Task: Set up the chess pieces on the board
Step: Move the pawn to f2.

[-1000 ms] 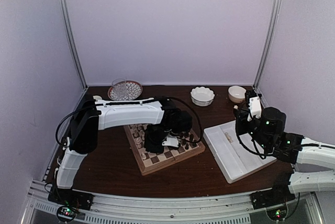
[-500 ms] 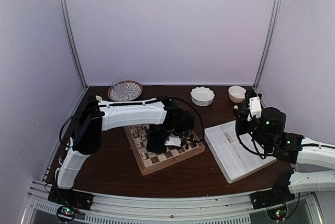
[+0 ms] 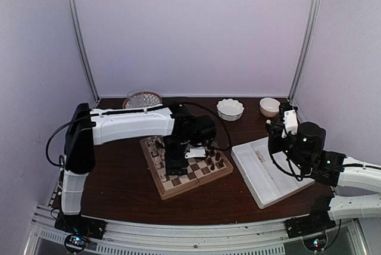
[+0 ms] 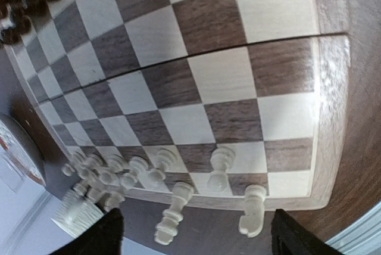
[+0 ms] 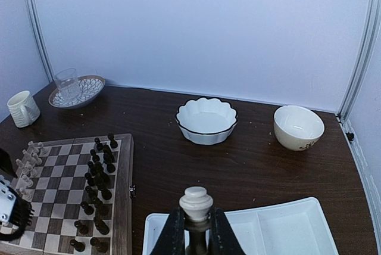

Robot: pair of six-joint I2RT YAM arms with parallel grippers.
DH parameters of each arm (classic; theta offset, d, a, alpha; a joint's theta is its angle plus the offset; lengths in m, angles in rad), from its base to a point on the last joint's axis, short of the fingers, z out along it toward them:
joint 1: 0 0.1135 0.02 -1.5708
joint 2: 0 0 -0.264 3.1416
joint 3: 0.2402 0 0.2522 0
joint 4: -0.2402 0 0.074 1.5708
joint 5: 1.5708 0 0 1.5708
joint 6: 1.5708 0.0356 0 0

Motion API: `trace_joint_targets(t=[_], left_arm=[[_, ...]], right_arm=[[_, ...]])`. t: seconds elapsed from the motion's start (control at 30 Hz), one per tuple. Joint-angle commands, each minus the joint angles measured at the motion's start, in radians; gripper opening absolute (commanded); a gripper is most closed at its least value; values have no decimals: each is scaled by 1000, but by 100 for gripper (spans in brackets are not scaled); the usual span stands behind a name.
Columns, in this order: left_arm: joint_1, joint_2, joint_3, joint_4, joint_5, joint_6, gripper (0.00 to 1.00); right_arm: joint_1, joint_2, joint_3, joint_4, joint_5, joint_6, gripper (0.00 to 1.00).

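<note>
- My left gripper (image 4: 196,225): released. My fingers (image 4: 104,237) stand wide apart at the bottom corners of the left wrist view, with nothing caught between them. It hangs just above the chessboard (image 3: 178,188).
- My right gripper (image 5: 196,231): clenched on one cream-white piece (image 5: 196,203) with a rounded top, held upright above the white tray (image 5: 286,225).
- Chessboard: it lies at an angle on the dark tabletop (image 3: 119,189), under my left arm. The tray is just to its right.
- Cream-white chess pieces (image 4: 220,168): they stand crowded along one edge of the board, right below my open left gripper.
- Dark pieces (image 5: 98,177): they stand in two rough columns along the opposite side, the one nearer the tray.
- Left wrist view: a seam runs across the middle of the checks, and the single cream figures can be told apart.
- Right wrist view: the piece in my grip, the divider between the tray's compartments, and a cream mug (image 5: 22,107) at the far left of the tabletop.
- Top view only: both my arms together, and a small pale thing (image 3: 260,156) lying in the tray, too small to identify.
- Back of the tabletop: a scalloped white bowl (image 5: 206,121), a cream bowl (image 5: 299,127), and a glass (image 5: 67,82) standing on a patterned plate (image 5: 89,83).
- Writing: there is a small dark mark low on the cream bowl's side, too small to read.
</note>
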Motion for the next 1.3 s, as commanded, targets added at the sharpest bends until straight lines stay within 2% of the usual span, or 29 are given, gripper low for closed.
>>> trace_joint_targets(t=[0.0,0.17,0.27,0.4,0.47,0.53,0.63,0.7,0.8,0.93,1.03,1.27], left_arm=[[-5,-191,-107,199,-8,-51,97],[6,-467,-381,553,-39,-94,98],[18,-613,-574,769,-78,-169,98],[39,-678,-685,880,14,-242,98],[40,-667,-712,904,103,-237,88],[42,-650,-752,957,162,-218,68],[63,-627,-815,1052,187,-233,53],[75,-609,-816,1057,197,-261,47],[85,-594,-817,1058,233,-297,47],[87,-547,-778,995,251,-310,41],[87,-499,-740,949,281,-309,41],[89,-400,-660,846,252,-310,33]], right_arm=[[-3,-9,-11,14,14,-4,0],[-4,-6,-12,14,14,-4,0],[-6,4,-12,19,8,-3,0],[-7,34,-6,25,-10,-4,0],[-7,44,-4,26,-11,-3,0],[-7,49,-3,27,-12,-4,0],[-7,49,-1,26,-10,-8,0],[-7,47,0,26,-12,-10,0],[-7,56,2,28,-12,-8,0],[-7,90,15,29,-18,-5,0],[-7,104,19,30,-19,-4,0],[-7,105,13,31,-10,-5,0]])
